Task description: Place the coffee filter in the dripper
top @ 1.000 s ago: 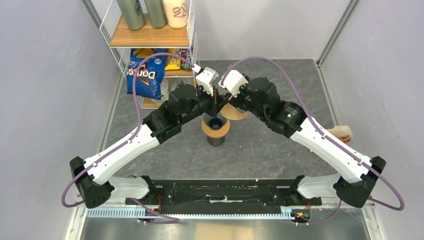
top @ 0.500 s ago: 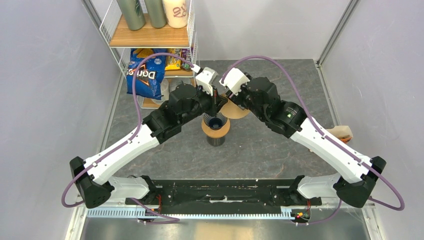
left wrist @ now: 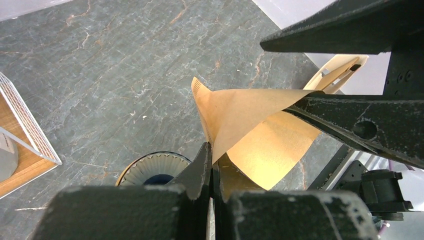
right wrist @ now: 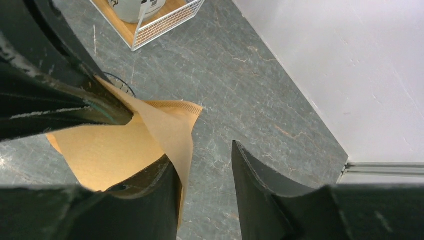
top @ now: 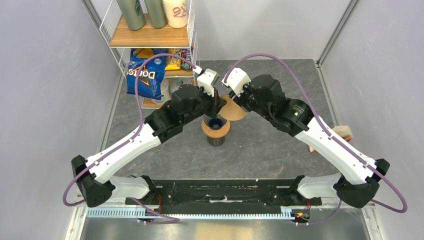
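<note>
seen from above, two robot arms met over the dripper (top: 216,122), a small dark blue cone. it sat in a tan wooden ring (top: 216,133) on top of a dark cup (top: 216,141), on a grey stone-patterned table (top: 260,150). the coffee filter (left wrist: 245,107), a light-brown paper fan, was held in the air just above the dripper, toward its far right side. it was not inside the dripper, and its two layers were partly parted.

the left gripper (left wrist: 210,152) reached in from the dripper's left. its two black fingers were pressed tight together on the filter's lower edge, with the paper caught between them. in the left wrist view, the dripper's ribbed rim showed just below and beside those fingers.

the right gripper (right wrist: 202,152) came in from the dripper's right. its jaws stood apart with a clear gap. one layer of the filter passed between them and lay against one finger, while the other finger touched nothing.

behind the dripper and to its left stood a wire rack (top: 112,47) with wooden shelves. metal bottles (top: 145,12) stood on its top shelf, and a blue chip bag (top: 145,76) sat lower down. well to the right of the dripper, at the table's edge, lay a tan holder (top: 343,132).
</note>
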Available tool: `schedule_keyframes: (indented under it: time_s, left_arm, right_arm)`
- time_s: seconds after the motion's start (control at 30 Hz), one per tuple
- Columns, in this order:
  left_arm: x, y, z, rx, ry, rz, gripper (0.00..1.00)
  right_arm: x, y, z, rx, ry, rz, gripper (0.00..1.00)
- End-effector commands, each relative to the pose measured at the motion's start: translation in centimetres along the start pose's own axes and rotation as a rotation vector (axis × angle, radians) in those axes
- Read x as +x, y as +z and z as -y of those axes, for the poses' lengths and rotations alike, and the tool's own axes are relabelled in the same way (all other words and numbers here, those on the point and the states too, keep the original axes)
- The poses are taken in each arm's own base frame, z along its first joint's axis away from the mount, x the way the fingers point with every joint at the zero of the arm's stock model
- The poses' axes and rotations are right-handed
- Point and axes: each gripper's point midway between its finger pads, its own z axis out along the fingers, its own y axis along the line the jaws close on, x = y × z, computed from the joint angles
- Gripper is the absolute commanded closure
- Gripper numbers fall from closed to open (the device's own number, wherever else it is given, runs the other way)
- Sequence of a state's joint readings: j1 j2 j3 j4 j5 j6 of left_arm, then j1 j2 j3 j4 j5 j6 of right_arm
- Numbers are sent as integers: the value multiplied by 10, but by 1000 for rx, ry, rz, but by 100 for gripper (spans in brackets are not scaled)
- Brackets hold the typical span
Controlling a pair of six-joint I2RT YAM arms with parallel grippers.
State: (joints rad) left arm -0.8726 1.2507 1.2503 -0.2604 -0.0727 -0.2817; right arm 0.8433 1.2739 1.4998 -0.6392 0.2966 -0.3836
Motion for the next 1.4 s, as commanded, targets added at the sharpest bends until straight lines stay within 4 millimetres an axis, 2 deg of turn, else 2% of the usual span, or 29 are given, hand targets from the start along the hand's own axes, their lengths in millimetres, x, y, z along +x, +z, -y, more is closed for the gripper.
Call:
schedule_keyframes:
  time_s: [0.0, 0.1, 0.27, 0.3, 0.4, 0.53, 0.77, 0.83, 0.97, 1.1, 1.13, 1.23, 1.27, 1.3, 1.37]
  left_arm:
    - [-20, -4, 5, 18, 48, 41, 98]
    - [-18, -4, 4, 17, 64, 32, 98]
    - [-18, -6, 4, 23, 96, 22, 97]
    - [-19, -7, 4, 24, 100, 24, 90]
    - [-22, -8, 4, 21, 92, 39, 63]
    - [-29, -12, 2, -1, 56, 68, 39]
    - [-33, -14, -3, -33, 16, 99, 37]
    - [-33, -13, -5, -42, 15, 105, 37]
    - [-38, -14, -10, -72, 15, 125, 40]
    - [-43, -15, -15, -98, 24, 141, 53]
    - [-43, -15, -15, -99, 31, 142, 59]
    - [-42, -15, -13, -83, 44, 133, 93]
    - [-41, -15, -12, -78, 47, 127, 97]
    - [-40, -16, -11, -72, 49, 122, 98]
    - [-38, -16, -8, -49, 66, 107, 98]
  right_arm:
    - [-5, -10, -3, -42, 10, 5, 56]
    - [-1, -8, -8, -66, 12, -14, 65]
    - [2, -8, -12, -70, 62, -19, 98]
    - [1, -8, -11, -60, 80, -15, 100]
    - [-3, -8, -4, -16, 163, -2, 100]
    - [-5, -9, 3, 37, 309, 15, 100]
    - [-7, -9, 20, 179, 632, 58, 100]
    - [-10, -10, 17, 169, 697, 69, 100]
    - [-18, -14, 5, 93, 766, 99, 100]
    - [-16, -15, 0, 75, 801, 88, 100]
    - [-15, -15, 0, 76, 801, 88, 100]
    - [-9, -16, 1, 88, 783, 78, 100]
    - [-8, -16, 2, 95, 774, 78, 100]
    - [-6, -17, 3, 102, 755, 78, 100]
    - [-3, -17, 3, 101, 710, 78, 75]
